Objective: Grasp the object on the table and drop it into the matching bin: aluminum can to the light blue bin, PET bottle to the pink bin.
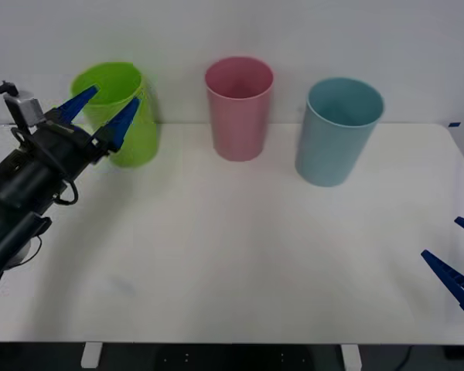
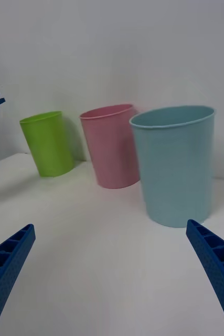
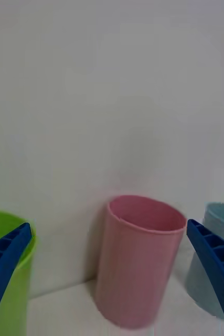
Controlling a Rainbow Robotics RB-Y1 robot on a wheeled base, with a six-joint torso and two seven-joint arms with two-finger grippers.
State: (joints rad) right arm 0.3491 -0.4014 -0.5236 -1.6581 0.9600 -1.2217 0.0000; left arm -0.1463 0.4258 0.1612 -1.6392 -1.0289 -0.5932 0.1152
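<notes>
The object, the PET bottle, is out of view. On the white table (image 1: pixel 240 255) the pink bin (image 1: pixel 238 116) stands upright at the back centre, with the light blue bin (image 1: pixel 332 139) to its right. My left gripper (image 1: pixel 110 99) hangs open and empty above the table's back left, in front of a lime green bin (image 1: pixel 139 143). Its wrist view looks past the open gripper (image 3: pixel 108 224) at the pink bin (image 3: pixel 135 262) and the light blue bin (image 3: pixel 216 247). My right gripper (image 1: pixel 441 237) is open and empty at the table's right edge.
The three bins form a row along the back edge by the white wall. From the right wrist, past the open right gripper (image 2: pixel 110 226), I see the light blue bin (image 2: pixel 177 168) nearest, then the pink bin (image 2: pixel 114 152) and the green bin (image 2: pixel 48 144).
</notes>
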